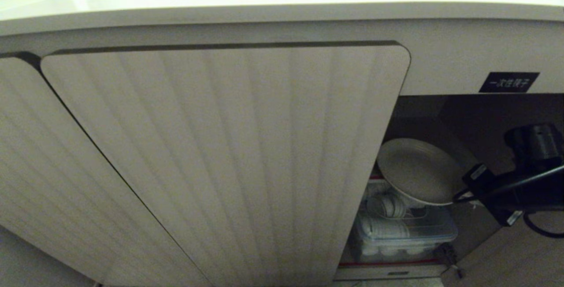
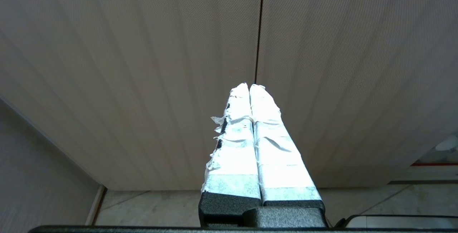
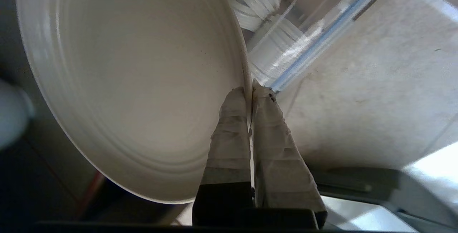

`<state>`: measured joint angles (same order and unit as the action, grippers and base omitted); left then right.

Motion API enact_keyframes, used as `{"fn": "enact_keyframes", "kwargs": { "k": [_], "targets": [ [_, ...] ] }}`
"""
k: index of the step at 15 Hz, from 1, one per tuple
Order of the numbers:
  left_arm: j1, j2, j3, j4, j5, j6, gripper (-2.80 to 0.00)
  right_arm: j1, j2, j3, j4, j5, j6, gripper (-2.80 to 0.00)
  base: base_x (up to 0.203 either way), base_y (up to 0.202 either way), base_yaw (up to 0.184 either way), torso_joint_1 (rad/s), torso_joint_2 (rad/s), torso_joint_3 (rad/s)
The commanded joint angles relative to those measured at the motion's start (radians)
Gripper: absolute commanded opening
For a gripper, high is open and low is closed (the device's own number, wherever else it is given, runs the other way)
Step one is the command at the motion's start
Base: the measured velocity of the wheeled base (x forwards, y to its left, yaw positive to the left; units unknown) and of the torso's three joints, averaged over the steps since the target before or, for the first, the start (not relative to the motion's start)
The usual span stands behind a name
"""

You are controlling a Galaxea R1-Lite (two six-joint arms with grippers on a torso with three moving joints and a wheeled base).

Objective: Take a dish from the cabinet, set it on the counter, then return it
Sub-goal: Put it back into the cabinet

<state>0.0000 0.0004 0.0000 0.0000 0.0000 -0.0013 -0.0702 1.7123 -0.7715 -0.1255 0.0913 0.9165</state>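
Right gripper point(image 3: 250, 90) clamped dish point(image 1: 416, 170) rim, dish tilted inside cabinet point(image 1: 440, 115) opening above clear storage box point(image 1: 405, 234). Left gripper point(image 2: 249, 88) fingers together. Dish likely rigid, slick, breakable; rim pinch suited.

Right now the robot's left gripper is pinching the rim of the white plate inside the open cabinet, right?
Not quite: it is the right gripper that pinches the rim of the white plate, as the right wrist view shows. The left gripper is shut on nothing, in front of the closed ribbed door. The plate is indeed in the open cabinet.
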Motion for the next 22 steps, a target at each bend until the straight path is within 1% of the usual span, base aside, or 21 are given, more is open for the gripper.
{"fn": "enact_keyframes", "kwargs": {
  "k": [1,5,7,9,15,17,19,22],
  "targets": [
    [0.000,0.000,0.000,0.000,0.000,0.000,-2.80,0.000,0.034,-0.027,-0.001,0.001,0.025,-2.80,0.000,0.000,0.000,0.000,0.00,0.000],
    [0.000,0.000,0.000,0.000,0.000,0.000,-2.80,0.000,0.080,-0.070,-0.009,0.000,0.042,-2.80,0.000,0.000,0.000,0.000,0.00,0.000],
    [0.000,0.000,0.000,0.000,0.000,0.000,-2.80,0.001,0.094,-0.075,-0.059,0.001,0.060,-2.80,0.000,0.000,0.000,0.000,0.00,0.000],
    [0.000,0.000,0.000,0.000,0.000,0.000,-2.80,0.001,0.111,-0.078,-0.081,0.001,0.061,-2.80,0.000,0.000,0.000,0.000,0.00,0.000],
    [0.000,0.000,0.000,0.000,0.000,0.000,-2.80,0.000,0.159,-0.133,-0.077,-0.003,0.062,-2.80,0.000,0.000,0.000,0.000,0.00,0.000],
    [0.000,0.000,0.000,0.000,0.000,0.000,-2.80,0.003,0.177,-0.158,-0.077,-0.043,0.065,-2.80,0.000,0.000,0.000,0.000,0.00,0.000],
    [0.000,0.000,0.000,0.000,0.000,0.000,-2.80,0.006,0.186,-0.182,-0.079,-0.047,0.067,-2.80,0.000,0.000,0.000,0.000,0.00,0.000],
    [0.000,0.000,0.000,0.000,0.000,0.000,-2.80,0.006,0.199,-0.212,-0.085,-0.056,0.105,-2.80,0.000,0.000,0.000,0.000,0.00,0.000]
  ]
}}
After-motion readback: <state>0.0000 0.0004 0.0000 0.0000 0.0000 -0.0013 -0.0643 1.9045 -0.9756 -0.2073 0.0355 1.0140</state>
